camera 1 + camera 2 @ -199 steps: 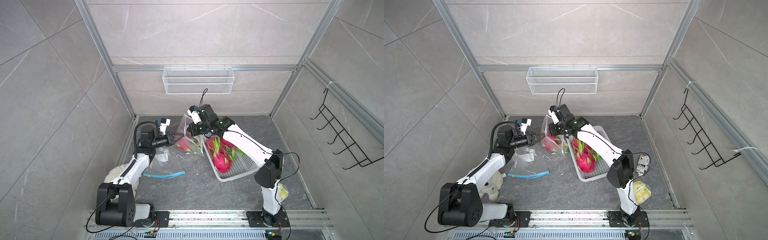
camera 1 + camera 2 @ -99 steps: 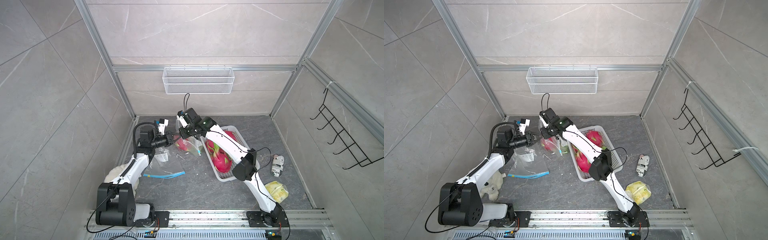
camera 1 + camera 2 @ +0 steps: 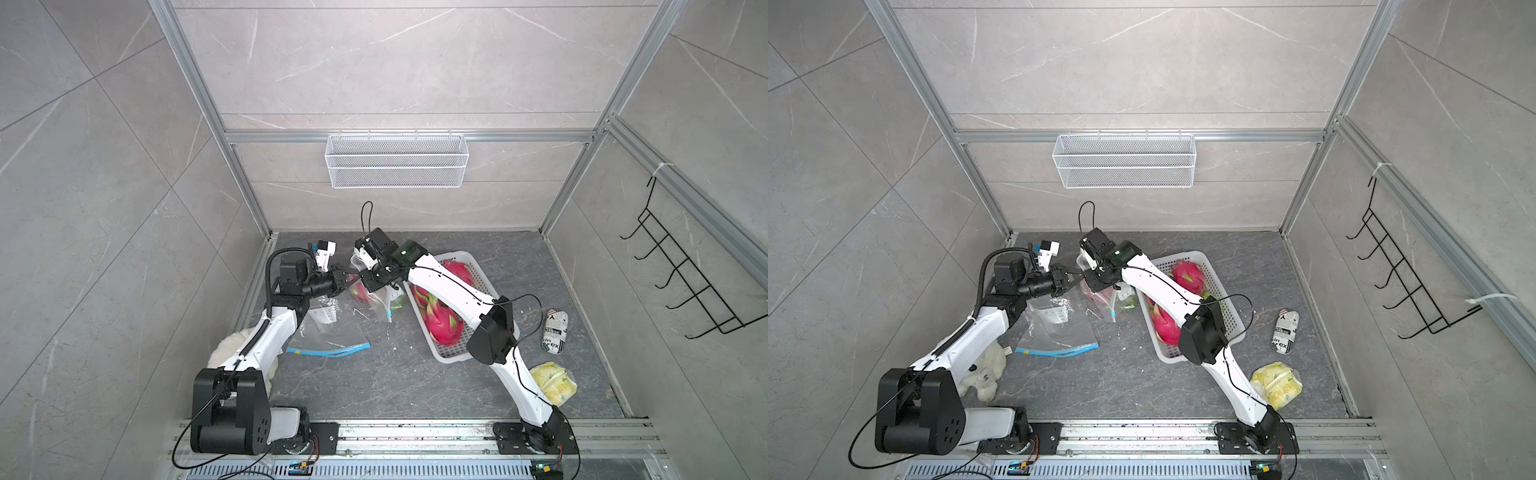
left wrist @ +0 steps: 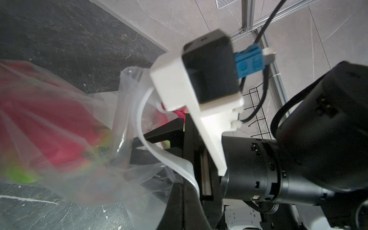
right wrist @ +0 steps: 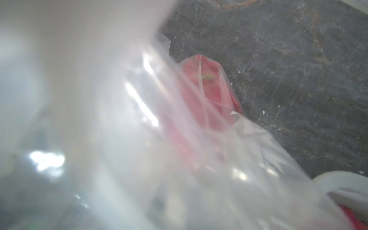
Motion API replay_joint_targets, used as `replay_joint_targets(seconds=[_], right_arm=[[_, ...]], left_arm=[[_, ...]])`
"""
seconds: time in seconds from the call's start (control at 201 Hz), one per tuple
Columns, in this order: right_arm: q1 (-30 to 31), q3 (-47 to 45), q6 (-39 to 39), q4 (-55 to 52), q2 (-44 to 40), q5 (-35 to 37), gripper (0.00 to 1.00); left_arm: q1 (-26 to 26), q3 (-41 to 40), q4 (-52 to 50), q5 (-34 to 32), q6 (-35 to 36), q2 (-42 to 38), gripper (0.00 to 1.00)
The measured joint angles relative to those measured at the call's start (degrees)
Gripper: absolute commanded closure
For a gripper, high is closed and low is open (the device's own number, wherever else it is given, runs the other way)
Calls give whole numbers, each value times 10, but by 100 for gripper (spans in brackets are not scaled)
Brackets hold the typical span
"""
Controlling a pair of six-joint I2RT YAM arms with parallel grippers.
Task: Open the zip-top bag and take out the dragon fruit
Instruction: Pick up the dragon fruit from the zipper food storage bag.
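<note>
In both top views the zip-top bag (image 3: 380,299) hangs a little left of the table's middle, and its dragon fruit (image 3: 358,293) lies just below where both jaws meet. In the left wrist view, your left jaws are closed, seemingly pinching the bag's rim, and whether the right jaws, likely nearer, are open or shut is unclear. In the right wrist view, the fruit (image 5: 207,95) lies ahead behind the film.

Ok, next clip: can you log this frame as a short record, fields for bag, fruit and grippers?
bag: clear, pulled up at its rim
dragon fruit: one inside the bag, not yet out
left gripper: shut on the bag's rim
right gripper: at the bag's rim, open or shut unclear
basket: white, at least two more fruits inside
</note>
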Motion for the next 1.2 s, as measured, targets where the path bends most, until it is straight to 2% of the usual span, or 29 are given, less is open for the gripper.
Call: replay_joint_targets(seconds=[0.204,0.373,0.493,0.572,0.826,1.055,1.199], right_arm=[[15,24,-5,-2,10,88,79],[18,152,-19,-23,70,119,77],[18,255,-24,-40,126,114,74],[17,285,-24,-42,144,108,74],[9,261,-17,-54,137,111,76],[0,193,-12,-62,132,106,76],[0,153,-9,-47,111,68,76]], left_arm=[[3,0,-16,-18,6,-12,100],[14,0,-2,-36,0,-27,100],[22,0,19,-50,-17,-28,100],[24,0,23,-59,-28,-28,100],[28,0,30,-67,-51,-28,100],[17,5,71,-23,-57,-31,100],[17,2,85,-12,-62,-31,100]])
